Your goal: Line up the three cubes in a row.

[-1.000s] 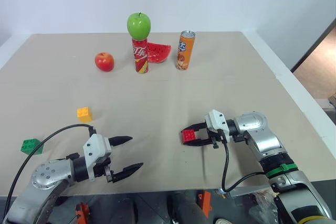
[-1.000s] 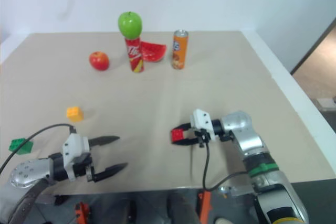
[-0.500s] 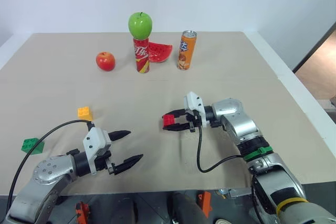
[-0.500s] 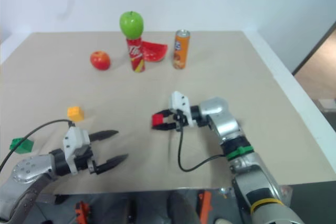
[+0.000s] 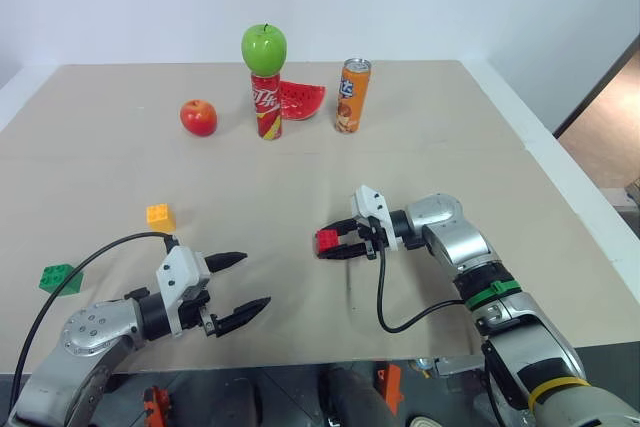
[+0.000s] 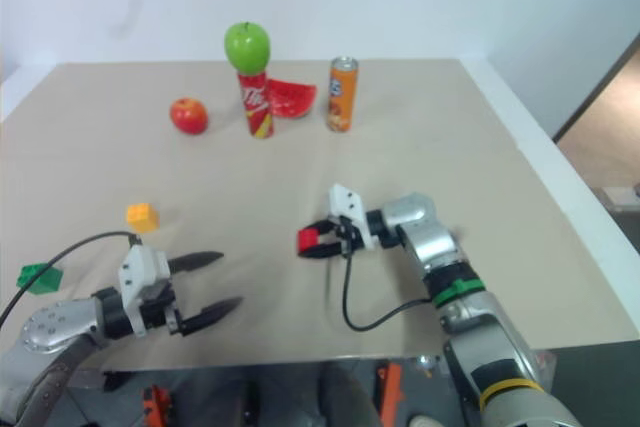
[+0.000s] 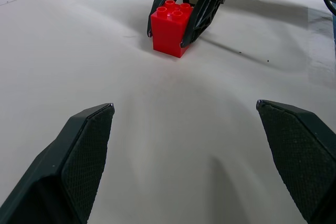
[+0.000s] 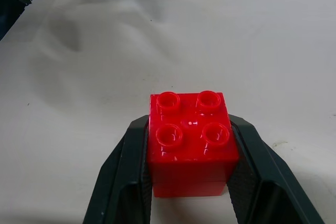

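Right tool [image 5: 333, 245], clamped on small red studded plastic brick [image 5: 327, 240], had carried it leftward across beige worktop [image 5: 450, 157], nearer yellow-orange brick [image 5: 160, 216] and green brick [image 5: 59, 278]; row still unformed. Left tool [image 5: 243, 283] hung wide, empty. Right wrist view showed fingers [image 8: 128, 174] flanking brick's sides.

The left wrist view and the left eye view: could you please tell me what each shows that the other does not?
The left eye view alone takes in the yellow-orange cube, the green cube, the red apple, the green apple perched on a red can, the watermelon slice and the orange can. The left wrist view alone gives a close look at the red cube's four studs. Both share the red cube clamped in the right gripper, the open left gripper and the table.
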`<state>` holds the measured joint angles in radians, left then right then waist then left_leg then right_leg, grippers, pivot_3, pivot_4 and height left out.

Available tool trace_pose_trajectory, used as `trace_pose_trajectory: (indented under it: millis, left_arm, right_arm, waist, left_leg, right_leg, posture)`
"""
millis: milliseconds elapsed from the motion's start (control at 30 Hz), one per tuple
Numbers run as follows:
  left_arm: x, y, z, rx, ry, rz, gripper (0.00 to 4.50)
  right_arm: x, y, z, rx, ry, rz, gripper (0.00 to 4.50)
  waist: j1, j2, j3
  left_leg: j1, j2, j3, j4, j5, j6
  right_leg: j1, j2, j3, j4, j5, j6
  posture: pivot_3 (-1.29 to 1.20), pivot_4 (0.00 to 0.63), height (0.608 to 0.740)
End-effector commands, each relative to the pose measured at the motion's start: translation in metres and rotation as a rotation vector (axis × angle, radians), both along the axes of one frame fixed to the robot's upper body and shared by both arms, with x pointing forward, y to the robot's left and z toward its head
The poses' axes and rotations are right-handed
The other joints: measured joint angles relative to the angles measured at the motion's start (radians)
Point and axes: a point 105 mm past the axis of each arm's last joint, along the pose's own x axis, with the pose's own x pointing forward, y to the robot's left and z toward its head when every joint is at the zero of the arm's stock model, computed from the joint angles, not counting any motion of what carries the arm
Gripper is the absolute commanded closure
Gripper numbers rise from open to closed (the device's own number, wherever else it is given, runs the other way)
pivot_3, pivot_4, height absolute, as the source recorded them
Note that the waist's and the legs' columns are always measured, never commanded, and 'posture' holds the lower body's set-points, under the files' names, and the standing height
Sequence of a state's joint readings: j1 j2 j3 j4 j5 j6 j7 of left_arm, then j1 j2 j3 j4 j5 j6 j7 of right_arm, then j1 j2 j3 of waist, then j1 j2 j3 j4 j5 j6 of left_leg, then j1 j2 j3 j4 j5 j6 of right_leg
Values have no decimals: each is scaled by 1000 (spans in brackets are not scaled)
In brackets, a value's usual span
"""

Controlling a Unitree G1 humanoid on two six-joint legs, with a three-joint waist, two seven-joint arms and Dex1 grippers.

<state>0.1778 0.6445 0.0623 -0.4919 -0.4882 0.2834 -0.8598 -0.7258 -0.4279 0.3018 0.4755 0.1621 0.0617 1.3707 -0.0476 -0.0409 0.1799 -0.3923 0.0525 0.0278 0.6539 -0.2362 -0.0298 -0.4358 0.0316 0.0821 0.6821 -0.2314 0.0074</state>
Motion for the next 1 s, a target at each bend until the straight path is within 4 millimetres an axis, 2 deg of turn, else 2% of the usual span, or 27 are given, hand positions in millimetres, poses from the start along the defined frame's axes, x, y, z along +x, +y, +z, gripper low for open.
trace_pose_trajectory:
  millis: [33,67,267,400,633,800,900,1000]
  left_arm:
    - [0,-2,10,-1,-52,-15,0]
    - [0,-3,10,-2,-51,-17,0]
    - [1,-4,10,-4,-53,-18,0]
    - [4,-2,12,-8,-71,15,0]
    - [15,29,29,-99,-146,310,0]
    - [10,71,47,-190,-239,700,0]
    - [1,98,55,-276,-255,910,0]
    - [-7,120,58,-318,-256,1048,0]
  right_arm:
    - [6,-4,2,2,3,-40,2727]
    - [5,-5,2,3,5,-40,2158]
    - [6,-1,15,49,-13,-41,85]
    - [1,1,35,110,-38,-23,32]
    - [-14,-2,77,210,-98,-11,32]
    - [-30,6,101,276,-124,17,32]
    - [-37,12,104,292,-123,31,32]
    - [-41,16,104,299,-117,43,32]
  waist:
    - [0,0,0]
    - [0,0,0]
    - [0,0,0]
    - [0,0,0]
    - [0,0,0]
    - [-2,0,0]
    - [-1,0,0]
    - [-1,0,0]
  left_leg:
    - [0,0,0,0,0,0]
    - [0,0,0,0,0,0]
    - [0,0,0,0,0,0]
    - [-1,0,0,-1,0,0]
    - [-1,0,0,-1,0,0]
    - [-1,0,0,-1,0,0]
    - [-1,0,-1,-1,0,0]
    - [-1,0,-1,0,0,0]
  right_leg:
    - [0,0,0,0,0,0]
    - [0,0,0,0,0,0]
    - [-1,0,0,0,0,0]
    - [-1,0,0,0,0,0]
    - [-1,0,0,0,0,0]
    - [-1,0,0,0,0,0]
    - [-1,0,0,0,0,0]
    - [0,0,0,0,0,0]
  posture:
    - [0,150,740]
    - [0,150,740]
    - [0,150,740]
    - [0,150,740]
    - [0,150,740]
    - [0,150,740]
    - [0,150,740]
    - [0,150,740]
